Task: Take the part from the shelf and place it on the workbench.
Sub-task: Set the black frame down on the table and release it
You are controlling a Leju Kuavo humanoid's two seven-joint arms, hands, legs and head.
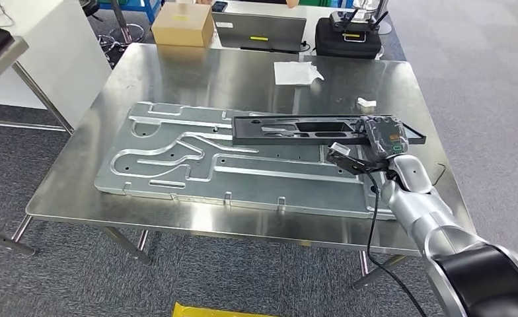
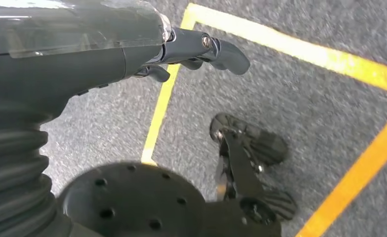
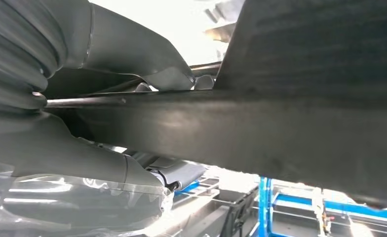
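Observation:
A long black part [image 1: 296, 129] with cut-outs is held in the air above the large grey metal plate [image 1: 177, 165] on the steel workbench [image 1: 177, 72]. My right hand [image 1: 382, 139] grips the part's right end. In the right wrist view the part [image 3: 290, 98] crosses close in front, with my right hand [image 3: 107, 163] clamped around its edge. My left hand [image 2: 191, 52] hangs over grey floor with its fingers loosely curled and nothing in them.
A white cloth [image 1: 296, 71] and a small white piece [image 1: 367, 102] lie on the workbench's far side. Beyond stand a cardboard box [image 1: 182, 25], a laptop [image 1: 261, 32] and a black case [image 1: 347, 36]. Yellow floor lines [image 2: 290, 44] run below my left hand.

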